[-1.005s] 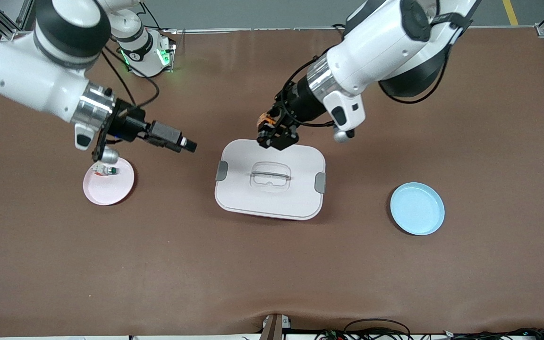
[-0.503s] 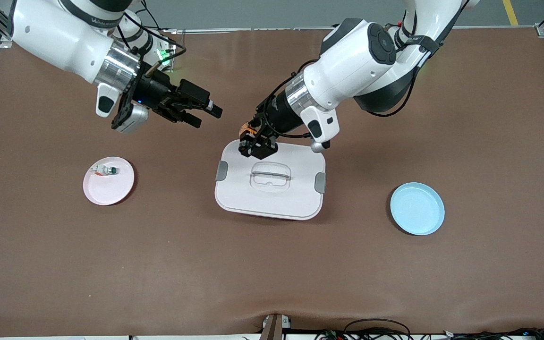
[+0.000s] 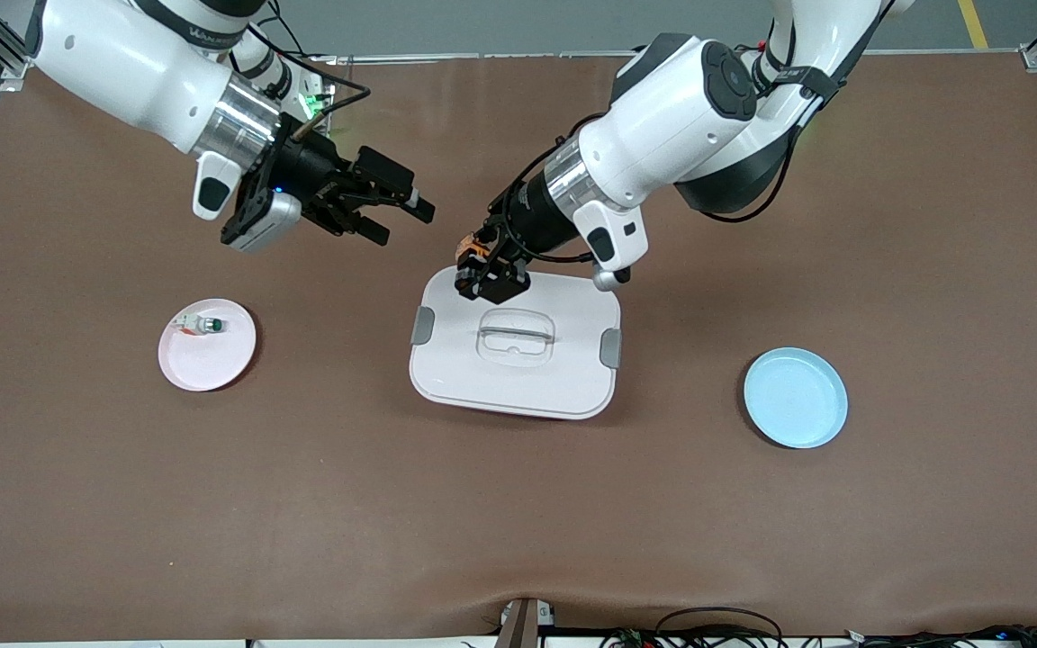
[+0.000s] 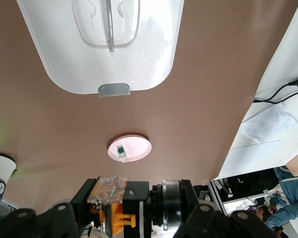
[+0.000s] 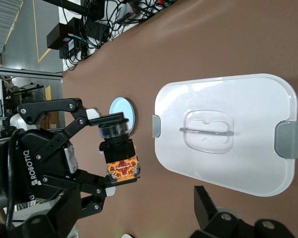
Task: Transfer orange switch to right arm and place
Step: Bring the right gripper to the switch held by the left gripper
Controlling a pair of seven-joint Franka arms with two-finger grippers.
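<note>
The orange switch [image 3: 472, 245], black-bodied with orange marks, hangs in my left gripper [image 3: 487, 274], which is shut on it. They are over the corner of the white lidded container [image 3: 518, 387] toward the right arm's end. In the left wrist view the switch [image 4: 116, 210] sits between the jaws. My right gripper [image 3: 406, 226] hovers open over bare table, a short gap from the switch, fingers pointed at it. The right wrist view shows the switch [image 5: 120, 158] held crosswise in the left gripper, with one of my own fingers [image 5: 208, 208] beside it.
A pink plate [image 3: 212, 364] toward the right arm's end holds a white switch with a green cap [image 3: 203, 325]. A blue plate [image 3: 796, 397] lies toward the left arm's end. The container has grey side latches [image 3: 423, 325] and a grey handle.
The right arm rose from over the pink plate and swung toward the table's middle, its open gripper now facing the switch. The left gripper shifted slightly toward it, then held still.
</note>
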